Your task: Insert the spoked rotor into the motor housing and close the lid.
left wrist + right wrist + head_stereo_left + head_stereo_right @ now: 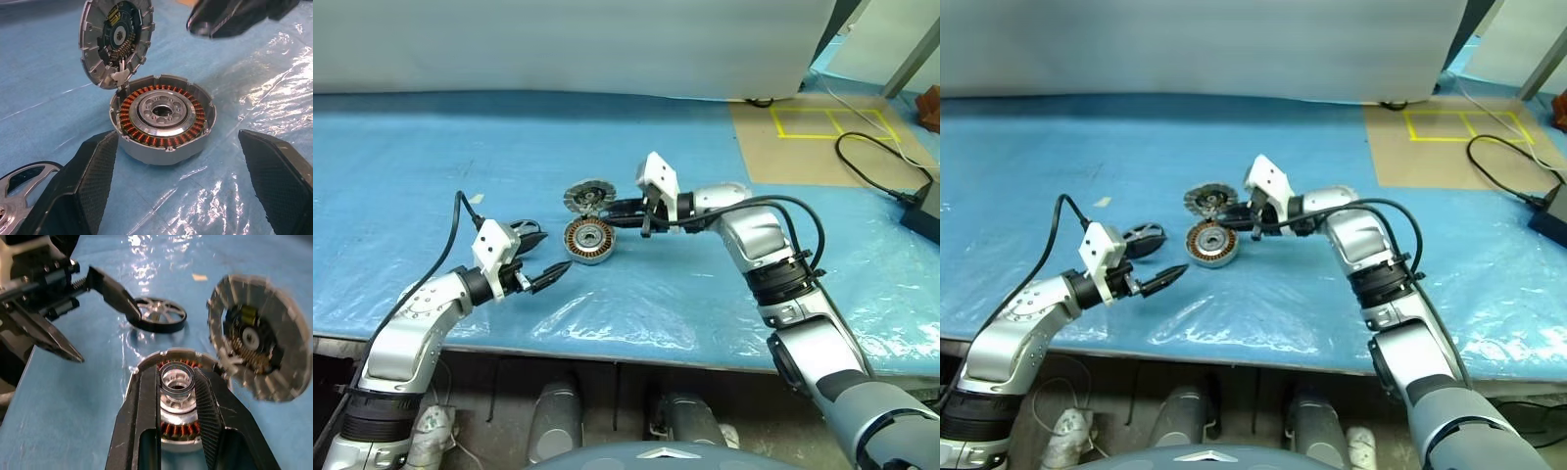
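The motor housing (589, 240) lies flat on the blue sheet, its copper windings and silver hub (164, 111) uncovered. The ribbed silver lid (588, 196) stands tilted up at the housing's far edge, its inner side facing the housing. My right gripper (605, 208) hovers just above the housing and points left; its fingers (146, 421) are narrowly parted with a small metal ring between them. My left gripper (546, 258) is wide open to the housing's left, a little apart from it. The black-rimmed spoked rotor (1144, 235) lies flat on the sheet behind the left gripper.
Shiny blue plastic sheet (431, 147) covers the table. A brown board with yellow tape (822, 137), a black cable (871, 166) and a dark box (925, 211) sit at the far right. A white panel (568, 44) stands along the back.
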Available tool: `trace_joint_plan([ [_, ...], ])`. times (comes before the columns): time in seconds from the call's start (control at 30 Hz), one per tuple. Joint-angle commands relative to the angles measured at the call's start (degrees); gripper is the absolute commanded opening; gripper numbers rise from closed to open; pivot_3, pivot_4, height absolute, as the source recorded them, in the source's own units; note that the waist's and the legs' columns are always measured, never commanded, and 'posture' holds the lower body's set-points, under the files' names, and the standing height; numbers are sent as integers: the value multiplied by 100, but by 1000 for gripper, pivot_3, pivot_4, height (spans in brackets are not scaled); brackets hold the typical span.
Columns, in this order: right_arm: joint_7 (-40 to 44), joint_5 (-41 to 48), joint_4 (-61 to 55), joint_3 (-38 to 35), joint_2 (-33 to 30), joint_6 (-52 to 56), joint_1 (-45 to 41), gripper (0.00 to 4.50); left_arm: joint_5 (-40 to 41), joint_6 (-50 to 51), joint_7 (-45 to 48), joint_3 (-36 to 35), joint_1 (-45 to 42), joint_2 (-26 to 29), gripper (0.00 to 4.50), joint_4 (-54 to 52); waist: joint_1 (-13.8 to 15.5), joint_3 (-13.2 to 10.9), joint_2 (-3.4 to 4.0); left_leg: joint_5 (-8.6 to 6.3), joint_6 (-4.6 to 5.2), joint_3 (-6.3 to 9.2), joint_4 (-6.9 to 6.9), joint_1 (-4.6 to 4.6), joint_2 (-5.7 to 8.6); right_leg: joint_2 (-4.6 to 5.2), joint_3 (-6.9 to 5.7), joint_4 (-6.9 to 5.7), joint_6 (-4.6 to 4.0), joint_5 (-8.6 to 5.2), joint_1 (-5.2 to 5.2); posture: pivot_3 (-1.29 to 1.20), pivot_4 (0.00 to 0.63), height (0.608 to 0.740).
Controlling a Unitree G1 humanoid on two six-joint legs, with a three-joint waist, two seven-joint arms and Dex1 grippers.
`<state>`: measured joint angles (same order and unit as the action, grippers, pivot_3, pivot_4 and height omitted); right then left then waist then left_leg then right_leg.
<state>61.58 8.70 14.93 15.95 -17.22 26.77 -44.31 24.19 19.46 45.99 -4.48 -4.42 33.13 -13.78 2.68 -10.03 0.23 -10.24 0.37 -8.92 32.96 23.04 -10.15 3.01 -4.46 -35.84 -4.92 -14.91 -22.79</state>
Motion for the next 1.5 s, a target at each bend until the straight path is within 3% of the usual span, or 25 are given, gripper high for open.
trace_joint_plan([
  [0.03,-41,-70,193,78,122,-383,15,622,122,-2,29,-122,-69,27,4134,-166,-14,0,0,0,0,0,1,1,0,0,0,-2,-4,-2,-1,0,150,740],
  [0.77,-248,-449,2360,40,982,-1736,-693,622,89,-174,68,-93,-107,32,4134,-156,-23,0,0,1,3,0,18,0,-5,0,-2,-21,-21,-11,-1,0,150,740],
  [1.5,-361,-635,2982,-119,1093,-2074,-903,622,44,-150,39,0,-121,-40,4134,-183,-15,0,0,0,3,0,48,-3,-8,3,-1,-77,-30,-17,-11,0,150,740],
])
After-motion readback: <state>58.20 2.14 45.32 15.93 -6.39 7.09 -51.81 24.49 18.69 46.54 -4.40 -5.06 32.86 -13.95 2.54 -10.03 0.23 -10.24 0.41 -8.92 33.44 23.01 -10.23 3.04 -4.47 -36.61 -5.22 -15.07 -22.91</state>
